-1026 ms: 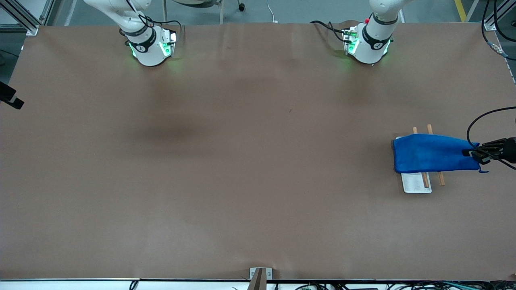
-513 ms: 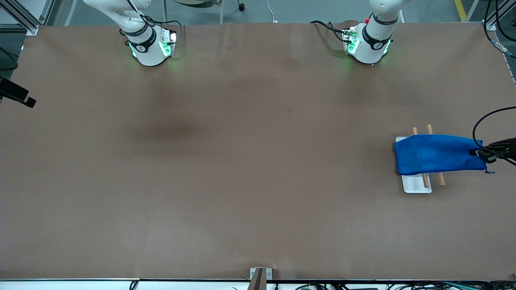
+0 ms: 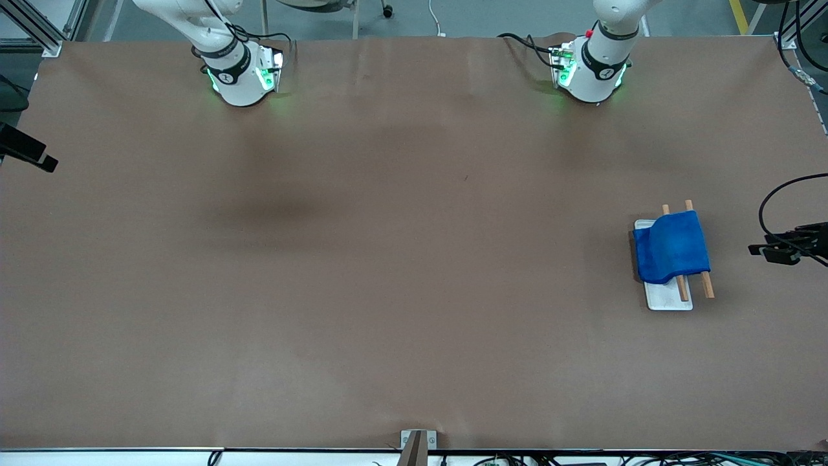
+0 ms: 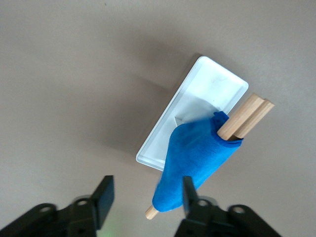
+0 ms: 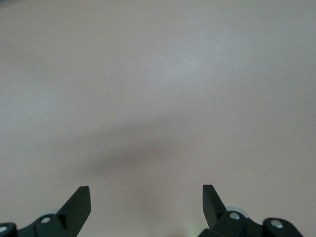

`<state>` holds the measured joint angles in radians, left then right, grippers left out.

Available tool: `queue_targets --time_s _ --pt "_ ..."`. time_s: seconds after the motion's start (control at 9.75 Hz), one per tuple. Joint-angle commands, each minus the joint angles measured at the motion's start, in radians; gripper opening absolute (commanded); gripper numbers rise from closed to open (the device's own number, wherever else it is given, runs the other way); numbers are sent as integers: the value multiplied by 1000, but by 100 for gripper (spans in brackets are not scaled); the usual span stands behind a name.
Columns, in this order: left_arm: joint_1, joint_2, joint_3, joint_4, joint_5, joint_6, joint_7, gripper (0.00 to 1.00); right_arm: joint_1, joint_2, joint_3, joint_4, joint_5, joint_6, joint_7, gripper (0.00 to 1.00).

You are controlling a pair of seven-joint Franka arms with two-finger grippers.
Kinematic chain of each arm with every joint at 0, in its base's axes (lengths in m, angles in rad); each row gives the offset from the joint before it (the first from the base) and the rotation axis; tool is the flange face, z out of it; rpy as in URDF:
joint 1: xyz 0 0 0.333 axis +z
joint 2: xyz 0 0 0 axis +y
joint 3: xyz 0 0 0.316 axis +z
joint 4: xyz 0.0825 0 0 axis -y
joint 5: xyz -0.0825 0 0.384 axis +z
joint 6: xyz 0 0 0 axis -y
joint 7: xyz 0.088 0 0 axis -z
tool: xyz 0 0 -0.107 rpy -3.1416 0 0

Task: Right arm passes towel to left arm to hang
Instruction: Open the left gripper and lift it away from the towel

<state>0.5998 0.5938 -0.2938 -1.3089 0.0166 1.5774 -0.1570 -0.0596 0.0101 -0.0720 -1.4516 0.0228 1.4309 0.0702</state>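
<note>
The bright blue towel (image 3: pixel 671 252) hangs folded over the two wooden rods (image 3: pixel 709 285) of a small rack with a white base (image 3: pixel 667 299), toward the left arm's end of the table. In the left wrist view the towel (image 4: pixel 197 160) drapes over the rods (image 4: pixel 249 112) above the white base (image 4: pixel 207 84). My left gripper (image 3: pixel 755 249) hovers over bare table beside the rack, open and empty (image 4: pixel 145 191), clear of the cloth. My right gripper (image 5: pixel 146 195) is open over bare table, holding nothing. Only its black tip (image 3: pixel 29 156) shows at the front view's edge.
Brown paper covers the whole table (image 3: pixel 388 259). The two arm bases (image 3: pixel 239 74) (image 3: pixel 588 71) stand along the edge farthest from the front camera. A small metal bracket (image 3: pixel 417 446) sits at the nearest edge.
My left gripper opened and let go of the towel. The stretched-out cloth dropped and now hangs folded over the rods. The right gripper has stayed put for the last half second.
</note>
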Motion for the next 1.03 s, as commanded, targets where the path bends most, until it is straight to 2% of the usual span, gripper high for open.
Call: queue_targets --time_s 0.0,0.51,0.92 --pt "-8 -64 -8 -15 26 -13 -1 100 -3 -2 -3 57 -20 -78 -41 100" --pt "-5 -212 -108 -13 26 -65 -1 100 0 -2 -3 51 -17 -81 -37 100" --pt "-5 -313 -223 -13 26 -93 10 100 0 -1 -3 45 -15 -75 -33 100"
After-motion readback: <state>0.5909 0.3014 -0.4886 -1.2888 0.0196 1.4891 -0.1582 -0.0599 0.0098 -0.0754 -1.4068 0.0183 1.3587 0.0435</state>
